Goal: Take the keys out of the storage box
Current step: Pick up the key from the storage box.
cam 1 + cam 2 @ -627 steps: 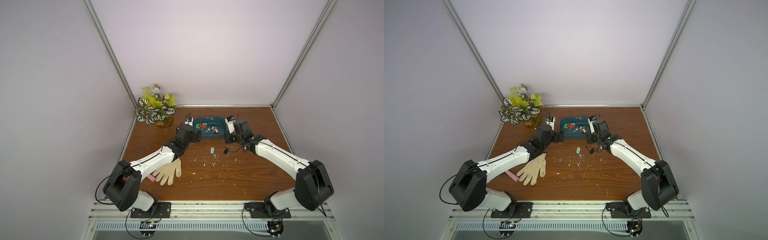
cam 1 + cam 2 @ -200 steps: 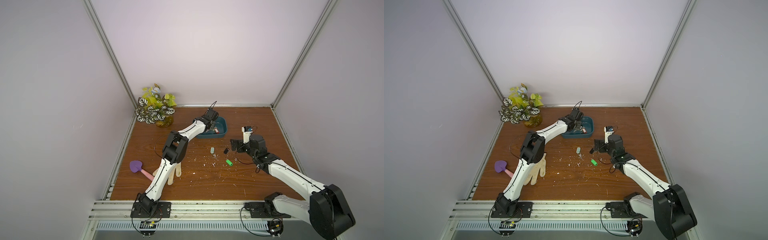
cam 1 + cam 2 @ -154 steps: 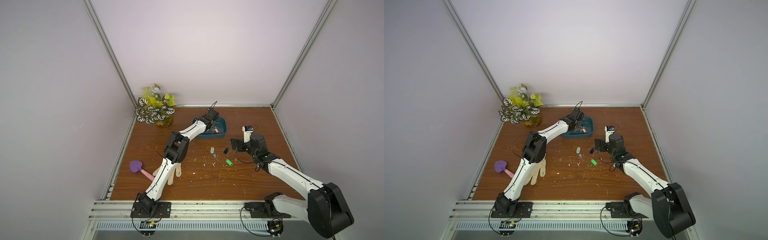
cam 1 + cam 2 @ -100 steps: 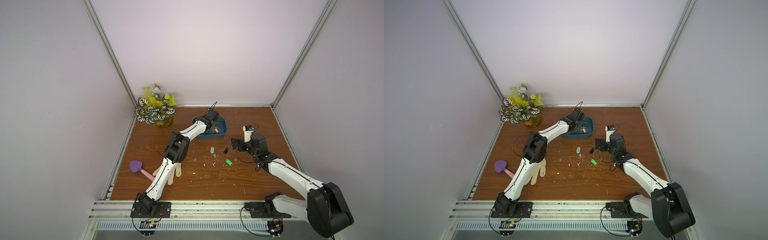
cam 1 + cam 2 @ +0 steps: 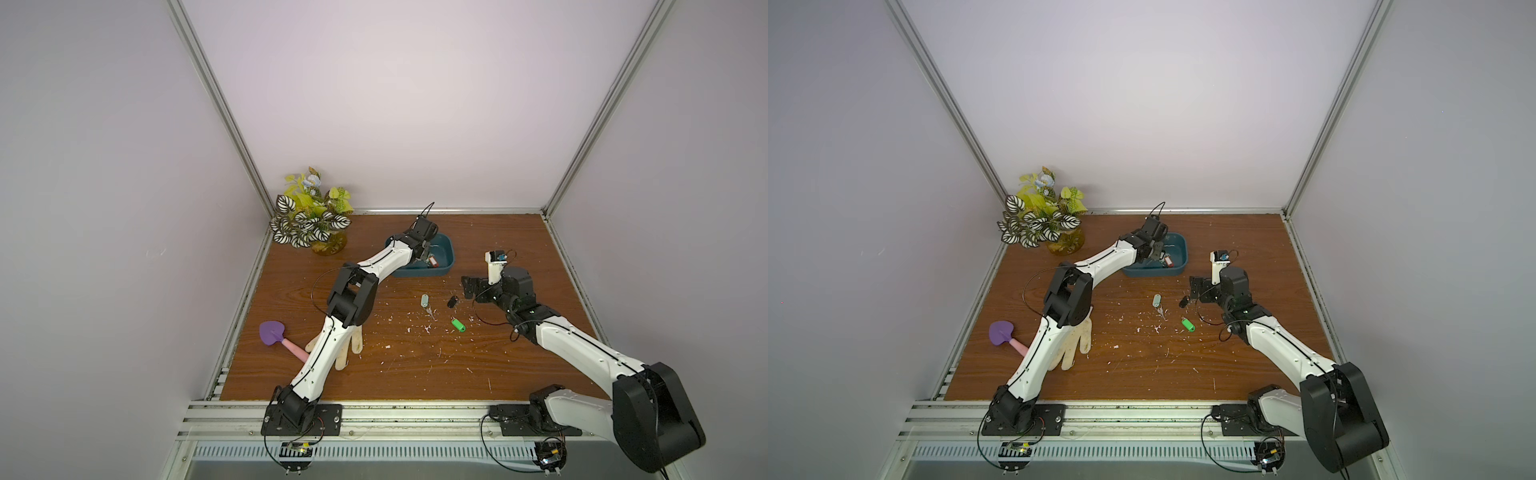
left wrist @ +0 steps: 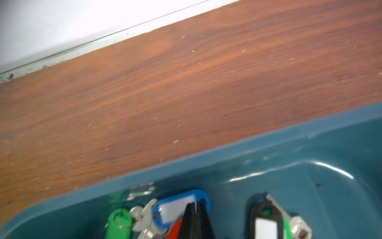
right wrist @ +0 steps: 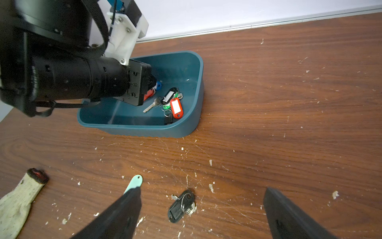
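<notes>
The dark teal storage box (image 5: 444, 271) (image 5: 1180, 266) (image 7: 186, 124) stands at the back of the table. Several keys lie in it, with a red tag (image 7: 176, 107), a black tag (image 7: 168, 96) (image 6: 265, 223) and a green tag (image 6: 118, 223). My left gripper (image 5: 424, 257) (image 5: 1156, 255) (image 6: 196, 204) reaches into the box and is shut on the end of a blue-tagged key (image 6: 177, 204). Three keys lie on the table: grey tag (image 5: 424, 300), black tag (image 5: 452, 301) (image 7: 182, 204) and green tag (image 5: 458, 325). My right gripper (image 5: 467, 286) (image 7: 202, 190) hangs open over the black-tagged one.
A potted plant (image 5: 311, 224) stands in the back left corner. A cream glove (image 5: 351, 349) and a purple scoop with a pink handle (image 5: 272, 332) lie near the left arm. Pale crumbs are scattered over the wooden table (image 5: 415, 374).
Over the last second my left gripper's fingers have shut on the blue tag inside the box. Since three seconds ago my right arm has drawn back from the box, and a green-tagged key now lies on the table.
</notes>
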Action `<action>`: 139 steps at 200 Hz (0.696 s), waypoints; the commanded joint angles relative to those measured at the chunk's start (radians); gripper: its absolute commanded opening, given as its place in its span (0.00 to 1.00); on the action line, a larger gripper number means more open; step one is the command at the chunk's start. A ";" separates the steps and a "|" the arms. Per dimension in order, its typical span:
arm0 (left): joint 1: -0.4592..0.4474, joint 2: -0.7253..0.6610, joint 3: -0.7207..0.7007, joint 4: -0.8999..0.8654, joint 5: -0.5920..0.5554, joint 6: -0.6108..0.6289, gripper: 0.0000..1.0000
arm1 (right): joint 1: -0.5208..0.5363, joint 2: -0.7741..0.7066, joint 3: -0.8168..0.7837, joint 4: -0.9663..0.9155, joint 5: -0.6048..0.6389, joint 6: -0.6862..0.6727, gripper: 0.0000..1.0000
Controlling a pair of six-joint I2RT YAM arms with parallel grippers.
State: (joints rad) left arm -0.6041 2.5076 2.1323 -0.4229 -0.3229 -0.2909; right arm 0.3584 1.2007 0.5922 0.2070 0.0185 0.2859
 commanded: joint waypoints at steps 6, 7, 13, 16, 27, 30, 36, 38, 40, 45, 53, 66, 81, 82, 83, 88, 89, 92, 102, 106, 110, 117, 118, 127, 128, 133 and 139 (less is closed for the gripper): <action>-0.002 -0.125 -0.061 0.006 -0.051 0.022 0.00 | -0.004 0.002 0.000 0.047 -0.024 0.007 1.00; -0.002 -0.128 -0.064 0.007 -0.051 0.021 0.00 | -0.004 0.002 0.000 0.048 -0.024 0.006 0.99; -0.004 -0.147 -0.083 0.015 -0.054 0.023 0.00 | -0.003 0.005 0.001 0.052 -0.029 0.006 1.00; -0.005 -0.156 -0.092 0.019 -0.054 0.023 0.00 | -0.004 0.006 0.001 0.052 -0.029 0.008 1.00; -0.006 -0.184 -0.119 0.026 -0.055 0.023 0.00 | -0.005 0.007 0.002 0.054 -0.035 0.009 0.99; -0.008 -0.192 -0.125 0.028 -0.058 0.023 0.00 | -0.004 0.007 0.002 0.053 -0.035 0.009 0.99; -0.011 -0.206 -0.137 0.030 -0.057 0.024 0.00 | -0.005 0.005 0.003 0.052 -0.037 0.010 1.00; -0.011 -0.210 -0.142 0.032 -0.056 0.023 0.00 | -0.005 0.006 0.003 0.052 -0.037 0.010 1.00; -0.011 -0.215 -0.146 0.034 -0.056 0.023 0.00 | -0.006 0.005 0.003 0.052 -0.037 0.011 1.00; -0.012 -0.226 -0.155 0.035 -0.053 0.023 0.00 | -0.005 0.004 0.002 0.052 -0.037 0.012 0.99; -0.016 -0.246 -0.168 0.035 -0.053 0.022 0.00 | -0.006 -0.001 0.001 0.054 -0.037 0.011 1.00; -0.025 -0.282 -0.191 0.035 -0.054 0.023 0.00 | -0.006 -0.006 -0.001 0.055 -0.037 0.011 0.99; -0.041 -0.339 -0.229 0.035 -0.059 0.022 0.00 | -0.006 -0.010 -0.002 0.055 -0.040 0.013 1.00; -0.042 -0.344 -0.231 0.035 -0.060 0.022 0.00 | -0.006 -0.010 -0.002 0.055 -0.039 0.012 1.00; -0.043 -0.348 -0.234 0.035 -0.059 0.022 0.00 | -0.006 -0.010 -0.002 0.055 -0.040 0.013 1.00; -0.051 -0.373 -0.255 0.036 -0.060 0.019 0.00 | -0.005 -0.012 -0.001 0.055 -0.043 0.012 1.00; -0.053 -0.378 -0.259 0.035 -0.060 0.019 0.00 | -0.005 -0.012 -0.001 0.054 -0.042 0.013 1.00; -0.057 -0.395 -0.276 0.036 -0.061 0.017 0.00 | -0.004 -0.012 0.000 0.054 -0.044 0.013 1.00; -0.073 -0.454 -0.330 0.040 -0.057 0.012 0.00 | -0.005 -0.016 0.000 0.055 -0.048 0.014 1.00; -0.078 -0.480 -0.356 0.042 -0.052 0.012 0.00 | -0.005 -0.018 -0.001 0.056 -0.052 0.015 1.00; -0.084 -0.508 -0.390 0.048 -0.047 0.008 0.00 | -0.006 -0.021 -0.002 0.057 -0.053 0.015 0.99; -0.094 -0.557 -0.451 0.060 -0.039 0.001 0.00 | -0.005 -0.024 -0.005 0.060 -0.057 0.016 1.00; -0.095 -0.568 -0.460 0.064 -0.038 0.000 0.00 | -0.005 -0.025 -0.005 0.060 -0.059 0.016 1.00; -0.105 -0.643 -0.553 0.088 -0.008 -0.016 0.00 | -0.005 -0.031 -0.008 0.065 -0.067 0.014 1.00; -0.105 -0.652 -0.565 0.091 -0.003 -0.017 0.00 | -0.005 -0.033 -0.008 0.065 -0.067 0.015 1.00; -0.110 -0.694 -0.621 0.112 0.021 -0.027 0.00 | -0.006 -0.036 -0.009 0.066 -0.071 0.015 1.00; -0.114 -0.747 -0.707 0.140 0.048 -0.040 0.00 | -0.005 -0.039 -0.012 0.070 -0.077 0.014 1.00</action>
State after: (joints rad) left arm -0.6899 1.9247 1.6230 -0.3458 -0.3470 -0.2886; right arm 0.3576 1.1973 0.5900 0.2314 -0.0212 0.2932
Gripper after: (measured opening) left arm 0.044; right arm 0.995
